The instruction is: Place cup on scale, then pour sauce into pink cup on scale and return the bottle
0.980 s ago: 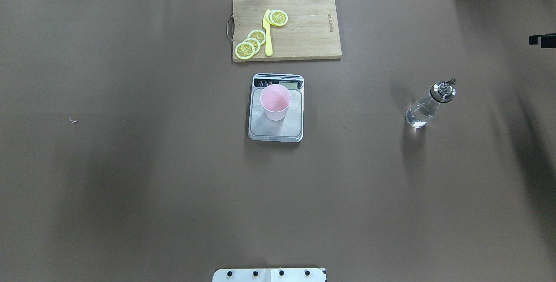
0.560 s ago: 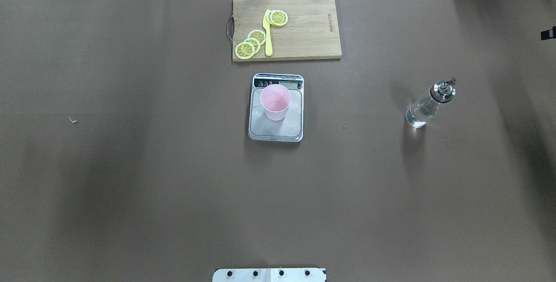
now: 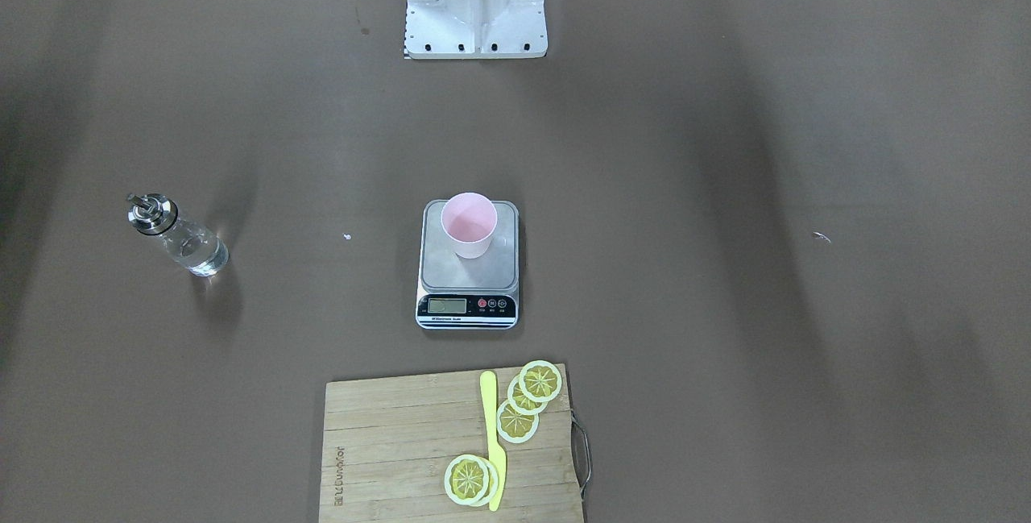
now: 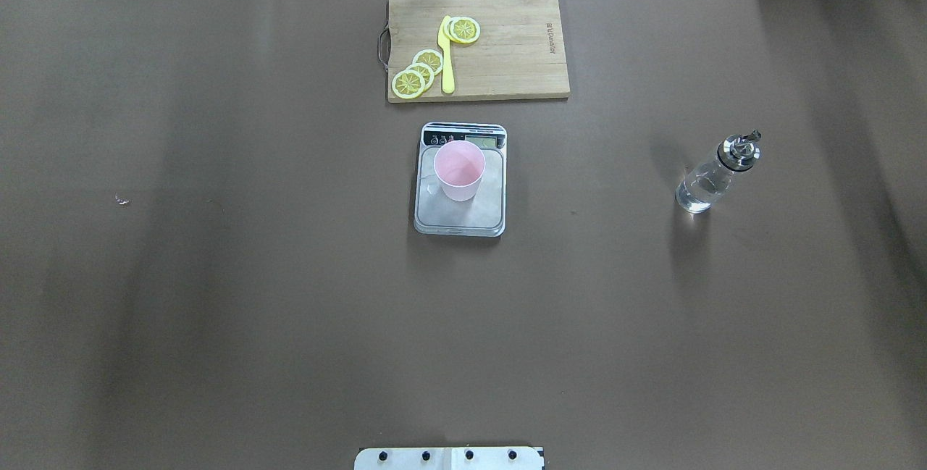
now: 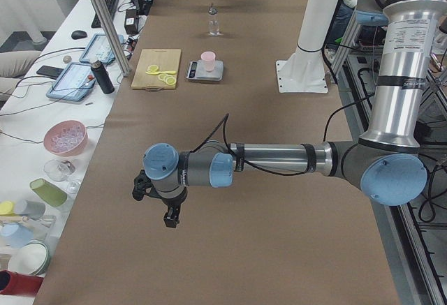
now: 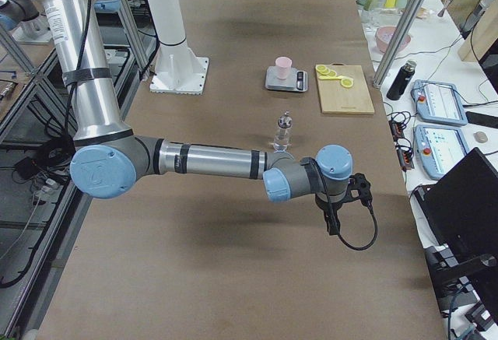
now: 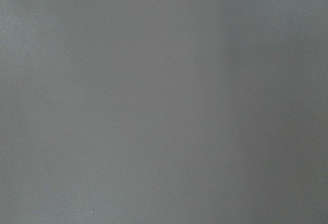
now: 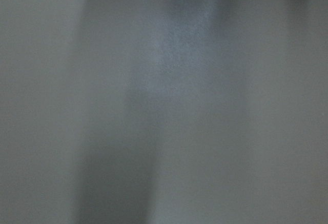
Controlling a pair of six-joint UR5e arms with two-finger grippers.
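1. You're watching the right gripper [image 6: 346, 200] pulling out. A second ago its dark tip was poking in at the right edge of the overhead view, and now it's gone from that view altogether.
2. It's hanging over bare table cover at its own end of the table. The bottle [image 4: 713, 173] is standing upright well away from its jaws, on their side toward the table's middle, with nothing touching it.
3. Are those jaws wide or narrow? I can't tell you, since only the side camera is catching them.
4. The left gripper [image 5: 164, 211] is hovering at the opposite end of the table. Its jaws are just as unreadable from here, so I'm not guessing.
5. The cup [image 4: 459, 169] is sitting upright on the scale [image 4: 463, 218], around the middle of the platform and far from both sets of jaws.
6. Clear sauce [image 4: 697, 193] is showing in the lower part of the bottle. How much is in the cup I can't make out.
7. The cup, scale and bottle aren't budging across the overhead pictures; only that gripper is moving.
8. Here's my read for you: the cup is placed, the bottle is set down alone and both arms are backing off, so this is looking like the close of the job.
9. Beyond the scale, the cutting board [image 4: 521, 57] is carrying lemon slices [image 4: 418, 73] and a yellow knife [image 4: 447, 57], also far from both sets of jaws.
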